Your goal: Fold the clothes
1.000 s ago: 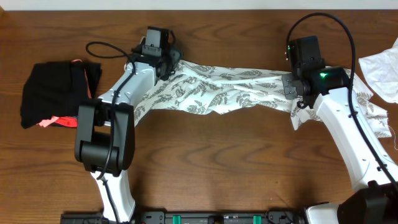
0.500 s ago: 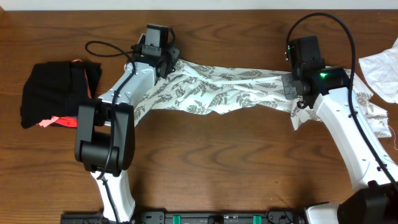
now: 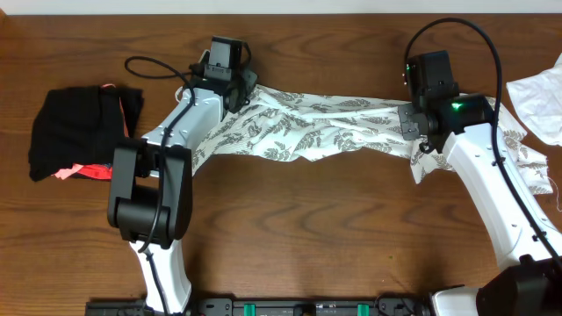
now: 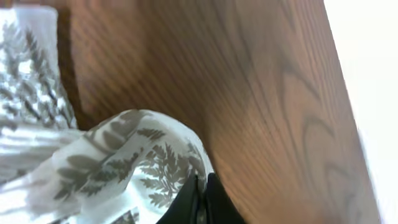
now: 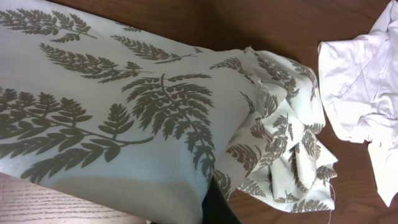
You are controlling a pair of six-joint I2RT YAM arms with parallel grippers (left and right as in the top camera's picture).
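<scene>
The dress (image 3: 307,132) lies as a crumpled band across the far half of the surface (image 3: 307,237), spanning from one arm to the other. One change over the last second: the left end effector (image 4: 200,202) has gone from apart to together. Its tips now pinch a fold of the fern-printed fabric at the left end of the dress, near the far edge of the surface, and the wrist has shifted slightly to the right. The right end effector (image 3: 420,130) has not moved. It remains clamped on the right end of the dress, with fabric draped over its finger in the right wrist view and a bunched remainder hanging beyond it, just beside the white cloth (image 5: 360,81). The black bundle (image 3: 79,132) sits well apart at the far left. Judgement: both ends are now secured, so the grasp step appears complete. The next move is likely a coordinated lift or spread to flatten the band before any fold. No fold is visible yet, so the task is at an early stage. Risk: the left pinch takes only a small fold of thin fabric and may slip under tension.
</scene>
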